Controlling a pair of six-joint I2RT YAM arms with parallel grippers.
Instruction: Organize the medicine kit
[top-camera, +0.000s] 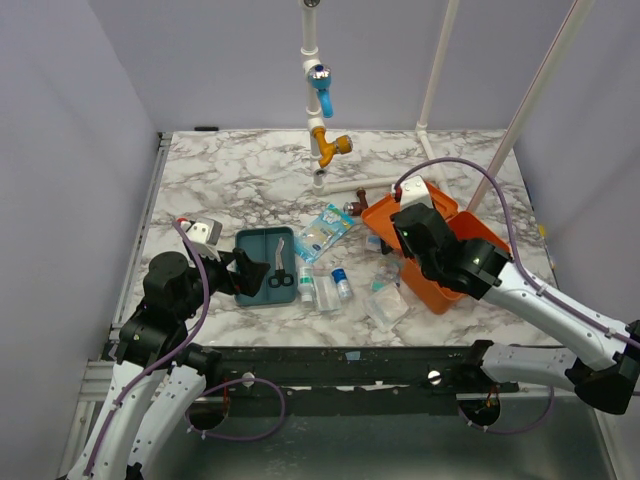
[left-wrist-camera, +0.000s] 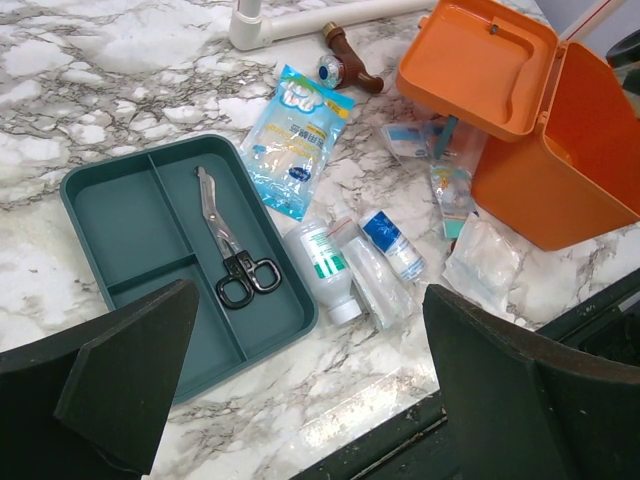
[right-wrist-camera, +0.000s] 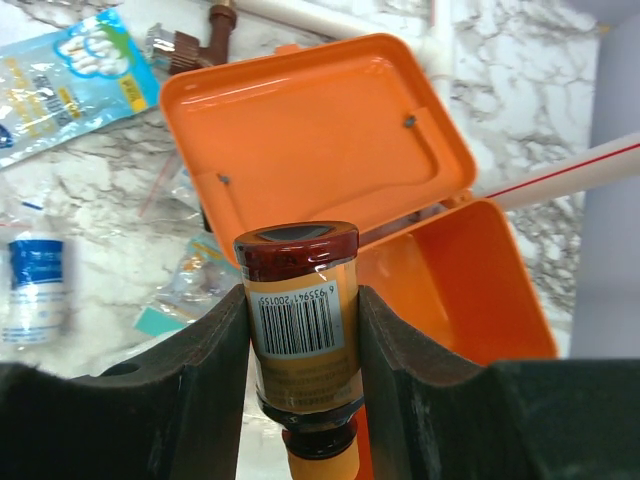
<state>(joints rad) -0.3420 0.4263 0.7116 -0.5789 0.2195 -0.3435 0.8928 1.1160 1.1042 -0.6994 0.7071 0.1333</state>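
Left wrist view, one scissors (left-wrist-camera: 228, 245) in tray (left-wrist-camera: 120, 215), left tool (left-wrist-camera: 308, 300) apart, right tool (right-wrist-camera: 300, 330) clamping one bottle (right-wrist-camera: 298, 255)

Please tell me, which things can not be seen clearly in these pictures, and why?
1. Kit inside: top view, right arm covers it; right wrist view, bottle and right gripper hide part.
2. Bottle's name: right wrist view, only the barcode faces the camera; bottom edge cuts off its lower end.
3. Vial label: right wrist view, blurred; top view, too small.
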